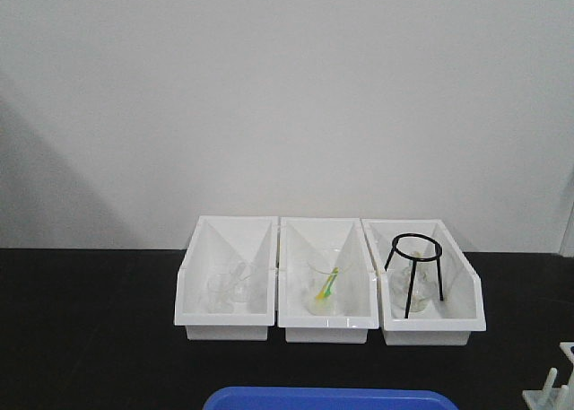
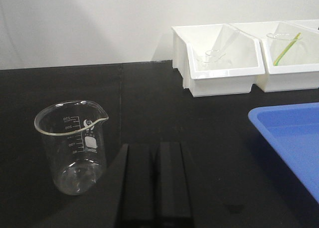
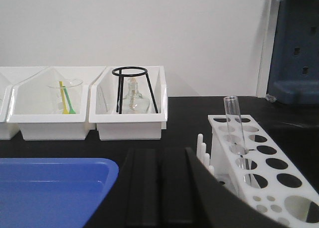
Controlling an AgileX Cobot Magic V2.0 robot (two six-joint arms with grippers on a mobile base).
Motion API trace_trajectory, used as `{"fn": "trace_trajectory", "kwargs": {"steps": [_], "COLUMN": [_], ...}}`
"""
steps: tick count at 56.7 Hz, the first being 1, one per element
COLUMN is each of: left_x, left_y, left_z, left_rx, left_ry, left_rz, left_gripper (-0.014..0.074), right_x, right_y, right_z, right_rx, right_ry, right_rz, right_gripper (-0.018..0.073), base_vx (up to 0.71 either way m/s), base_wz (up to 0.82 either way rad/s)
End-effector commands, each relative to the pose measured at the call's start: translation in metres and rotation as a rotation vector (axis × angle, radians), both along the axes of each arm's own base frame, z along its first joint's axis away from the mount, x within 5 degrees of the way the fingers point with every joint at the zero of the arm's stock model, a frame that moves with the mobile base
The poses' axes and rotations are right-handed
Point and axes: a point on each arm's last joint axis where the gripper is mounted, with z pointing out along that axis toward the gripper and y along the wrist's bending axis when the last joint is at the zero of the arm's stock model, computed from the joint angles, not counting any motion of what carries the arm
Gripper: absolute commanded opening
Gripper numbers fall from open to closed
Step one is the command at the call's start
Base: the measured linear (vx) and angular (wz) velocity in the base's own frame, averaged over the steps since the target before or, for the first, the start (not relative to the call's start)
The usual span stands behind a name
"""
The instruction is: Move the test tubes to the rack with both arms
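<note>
One clear test tube [image 3: 233, 123] stands upright in a hole of the white rack [image 3: 271, 175], to the right in the right wrist view. Just left of the rack's pegs is my right gripper [image 3: 160, 153], its black fingers pressed together with nothing between them. Its housing hides the rack's near left corner. Only a corner of the rack [image 1: 549, 390] shows in the front view. In the left wrist view my left gripper [image 2: 155, 149] is shut and empty, low over the black table. An empty glass beaker [image 2: 72, 145] stands just to its left.
Three white bins [image 1: 226, 320] line the back of the black table [image 1: 90, 338]. The right bin holds a black tripod ring [image 1: 414, 275] and the middle one a beaker with a yellow-green stick [image 1: 327, 287]. A blue tray [image 1: 330, 399] lies at the front centre.
</note>
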Motion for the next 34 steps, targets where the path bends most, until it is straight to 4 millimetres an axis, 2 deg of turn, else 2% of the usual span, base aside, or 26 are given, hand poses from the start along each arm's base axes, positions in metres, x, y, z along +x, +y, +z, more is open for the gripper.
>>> {"fn": "trace_trajectory", "kwargs": {"steps": [1, 34], "left_x": [0.0004, 0.0004], "left_y": [-0.0003, -0.0003], "left_z": [-0.0004, -0.0004], "left_rx": [-0.019, -0.019], "left_ry": [-0.073, -0.073], "left_rz": [-0.001, -0.001], "left_gripper": [-0.0015, -0.0015], "right_x": [-0.0003, -0.0003], "right_y": [0.0006, 0.0006], "right_z": [0.0046, 0.0046], "right_rx": [-0.011, -0.012], "right_ry": [-0.082, -0.082], "right_rz": [0.006, 0.006], "right_gripper": [-0.0007, -0.0007], "base_vx": [0.0, 0.0], "base_wz": [0.0, 0.0]}}
